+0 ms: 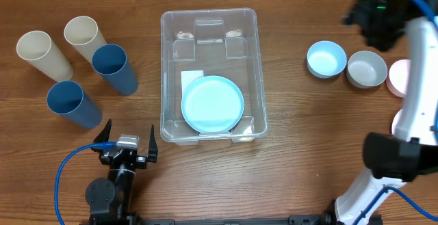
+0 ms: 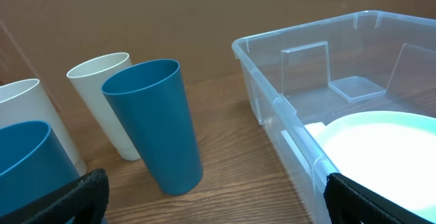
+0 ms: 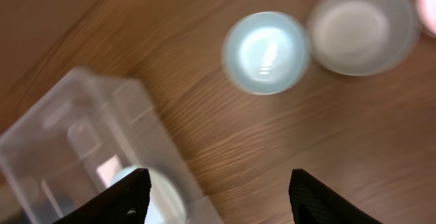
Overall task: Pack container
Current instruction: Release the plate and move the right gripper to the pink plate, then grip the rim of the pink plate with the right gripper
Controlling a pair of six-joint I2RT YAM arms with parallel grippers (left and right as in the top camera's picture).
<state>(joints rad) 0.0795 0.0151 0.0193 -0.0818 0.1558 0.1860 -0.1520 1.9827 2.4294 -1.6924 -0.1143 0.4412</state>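
Container: the large clear rectangular plastic bin sits mid-table, with a round pale-blue plastic plate flat on its floor. To its left, dark-blue tall plastic cups and cream tall plastic cups stand bunched together, so reaching for one could topple a neighbour. On the right, the small round pale-blue bowl, grey bowl and pink bowl sit nearly touching, so wide jaws may nudge two at once. Both pincers stand apart and empty: the left gripper is near the cups and the right gripper is raised near the bowls.
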